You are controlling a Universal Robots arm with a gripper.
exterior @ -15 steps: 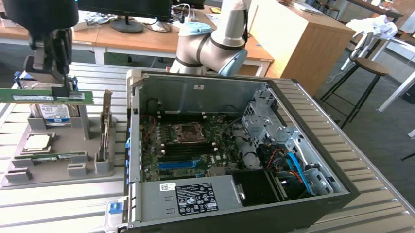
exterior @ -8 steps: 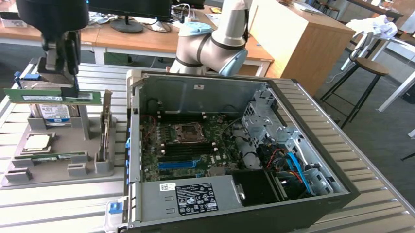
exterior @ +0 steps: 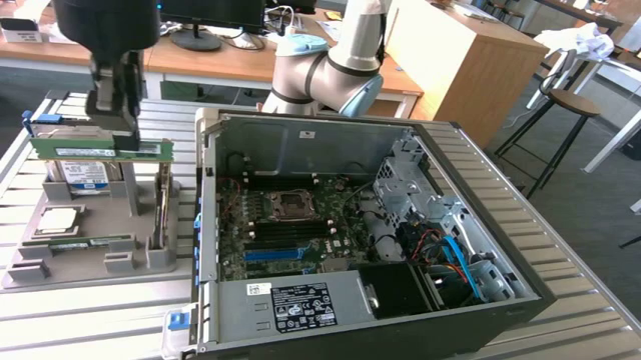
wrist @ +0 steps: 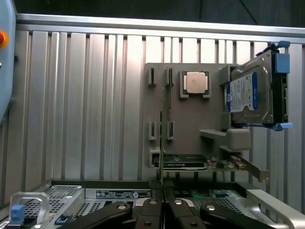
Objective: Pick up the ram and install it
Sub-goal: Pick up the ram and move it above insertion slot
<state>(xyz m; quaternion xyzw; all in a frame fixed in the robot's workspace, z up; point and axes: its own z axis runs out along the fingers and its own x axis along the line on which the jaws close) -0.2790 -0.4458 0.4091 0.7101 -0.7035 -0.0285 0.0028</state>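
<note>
The ram (exterior: pixel 80 148) is a long green stick with a pale label, held level in the air above the grey parts holder (exterior: pixel 150 259) at the exterior view's left. My gripper (exterior: pixel 126 136) comes down from above and is shut on the stick's upper edge a little off its middle. In the wrist view the ram (wrist: pixel 162 129) shows edge-on as a thin line running out from between my shut fingertips (wrist: pixel 162 202).
The holder carries a blue-labelled hard drive (wrist: pixel 252 93), a square silver processor chip (wrist: pixel 196 82), an expansion card (wrist: pixel 183 162) and another green strip (exterior: pixel 90 243). The open computer case (exterior: pixel 206 225) with its motherboard (exterior: pixel 300 225) lies to the exterior view's right. A stool (exterior: pixel 569 101) stands beyond.
</note>
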